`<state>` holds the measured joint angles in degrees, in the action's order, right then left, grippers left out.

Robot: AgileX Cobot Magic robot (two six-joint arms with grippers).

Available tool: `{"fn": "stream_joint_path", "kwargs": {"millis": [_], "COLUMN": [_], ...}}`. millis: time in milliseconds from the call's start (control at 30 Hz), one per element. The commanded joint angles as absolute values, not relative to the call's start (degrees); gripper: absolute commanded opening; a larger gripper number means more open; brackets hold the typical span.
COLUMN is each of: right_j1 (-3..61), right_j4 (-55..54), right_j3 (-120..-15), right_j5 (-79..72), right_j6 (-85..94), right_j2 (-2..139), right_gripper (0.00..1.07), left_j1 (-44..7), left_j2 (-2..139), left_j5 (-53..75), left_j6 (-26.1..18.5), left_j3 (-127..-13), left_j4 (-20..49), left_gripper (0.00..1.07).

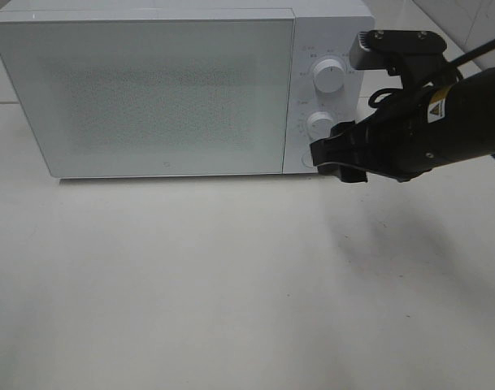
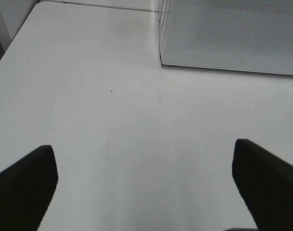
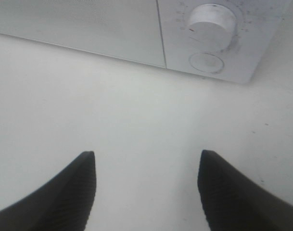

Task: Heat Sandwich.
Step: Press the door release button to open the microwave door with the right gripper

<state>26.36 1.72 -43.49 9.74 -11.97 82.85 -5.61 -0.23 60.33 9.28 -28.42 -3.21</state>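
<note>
Right gripper (image 1: 332, 156) spread wide, just before microwave (image 1: 149, 89) control-panel corner, above table (image 1: 190, 292)

One white microwave (image 1: 149, 89), sitting just ahead of the right tool (image 3: 146, 161). Two dials on its panel, the upper knob (image 1: 329, 77) and the lower knob (image 1: 319, 124), plus one round button (image 3: 206, 62) closest to that tool. Two tools in all, counting the left tool (image 2: 144, 149). One tabletop (image 1: 190, 284) under everything.
</note>
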Motion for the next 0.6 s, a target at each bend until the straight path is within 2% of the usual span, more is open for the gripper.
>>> {"fn": "stream_joint_path", "kwargs": {"millis": [33, 233, 367, 600], "right_j1": [23.32, 17.59, 11.34, 4.24], "right_j4": [5.44, 6.76, 6.07, 3.84], "right_j3": [-46.93, -51.85, -57.01, -58.79], "right_j5": [18.56, 30.71, 43.66, 60.28], "right_j6": [-10.49, -7.28, -2.18, 2.23], "right_j2": [82.05, 82.05, 82.05, 81.19], "right_gripper": [0.63, 0.63, 0.63, 0.63], "left_j1": [-5.61, -5.61, -5.61, -5.61], "left_j2": [-1.32, -1.32, -1.32, -1.32], "left_j5": [59.82, 59.82, 59.82, 59.82], "left_j6": [9.8, 9.8, 9.8, 9.8], "left_j3": [-28.42, -28.42, -28.42, -28.42], "left_j4": [-2.69, -2.69, -2.69, -2.69], "left_gripper": [0.91, 0.91, 0.91, 0.91]}}
